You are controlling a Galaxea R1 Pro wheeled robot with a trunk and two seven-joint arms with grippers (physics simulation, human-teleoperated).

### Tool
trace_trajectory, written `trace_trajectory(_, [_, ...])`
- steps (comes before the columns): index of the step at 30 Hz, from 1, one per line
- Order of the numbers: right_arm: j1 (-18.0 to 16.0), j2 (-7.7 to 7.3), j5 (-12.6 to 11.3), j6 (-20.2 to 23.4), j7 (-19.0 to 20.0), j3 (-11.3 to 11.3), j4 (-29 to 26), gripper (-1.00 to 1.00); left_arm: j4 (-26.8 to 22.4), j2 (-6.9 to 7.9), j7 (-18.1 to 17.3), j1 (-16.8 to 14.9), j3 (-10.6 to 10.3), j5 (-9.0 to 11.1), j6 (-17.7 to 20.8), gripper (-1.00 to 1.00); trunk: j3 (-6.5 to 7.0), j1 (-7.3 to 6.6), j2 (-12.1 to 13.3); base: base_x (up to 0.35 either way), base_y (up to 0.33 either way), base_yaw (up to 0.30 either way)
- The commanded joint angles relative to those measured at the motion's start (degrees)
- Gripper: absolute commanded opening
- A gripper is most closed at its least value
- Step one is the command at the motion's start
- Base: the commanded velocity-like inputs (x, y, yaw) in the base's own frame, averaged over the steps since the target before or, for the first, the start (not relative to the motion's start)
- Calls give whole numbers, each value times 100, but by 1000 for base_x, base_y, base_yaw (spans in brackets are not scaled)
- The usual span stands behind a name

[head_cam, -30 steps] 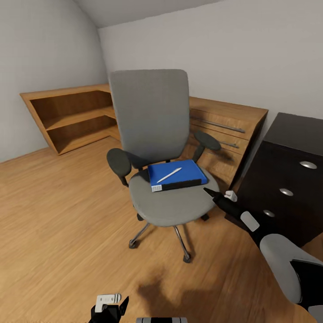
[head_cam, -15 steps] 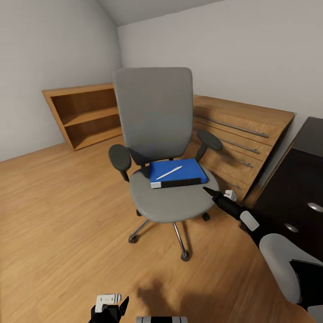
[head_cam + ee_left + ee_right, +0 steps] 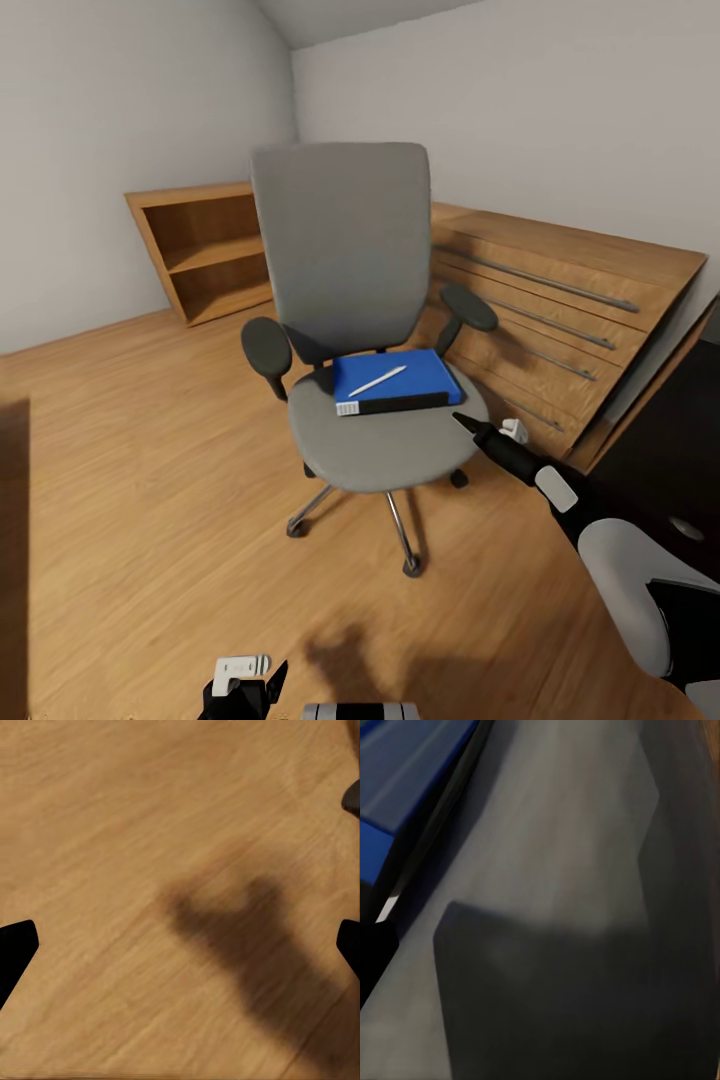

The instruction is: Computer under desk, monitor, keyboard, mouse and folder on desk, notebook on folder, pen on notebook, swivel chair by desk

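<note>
camera has swung leftward since earlier; swivel chair [image 3: 375, 400] unmoved. blue folder [image 3: 395, 380] with pen [image 3: 377, 381] lies on its seat. right fingers [image 3: 462, 421] near seat edge, state unclear; left fingers [image 3: 19, 945] spread apart.

The swivel chair [image 3: 360, 330] stood upright on the wooden floor, grey, with a tall back, two dark armrests and a metal base on casters. On its seat, toward the back, lay a blue folder [image 3: 395, 382] with a dark spine, flat. A white pen [image 3: 377, 381] rested on top of the blue cover, lying diagonally.
</note>
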Motion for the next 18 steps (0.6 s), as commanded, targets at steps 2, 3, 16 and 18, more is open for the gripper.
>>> trace_trajectory(2, [3, 4, 26, 53, 4, 79, 230, 100, 6, -7, -50, -5, 23, 41, 3, 100, -16, 0, -1, 47, 0, 164])
trace_trajectory(3, [3, 4, 26, 53, 4, 79, 228, 100, 6, -7, -50, -6, 23, 41, 3, 100, -21, 0, -1, 153, -8, 151])
trace_trajectory(16, [3, -11, 18, 53, 29, 70, 221, 100, 12, -7, -50, -4, 19, 41, 3, 100, -33, 0, -1, 78, -29, 25])
trace_trajectory(18, [3, -12, 15, 53, 30, 70, 221, 100, 13, -7, -50, -4, 18, 41, 3, 100, -33, 0, -1, -176, -1, 0])
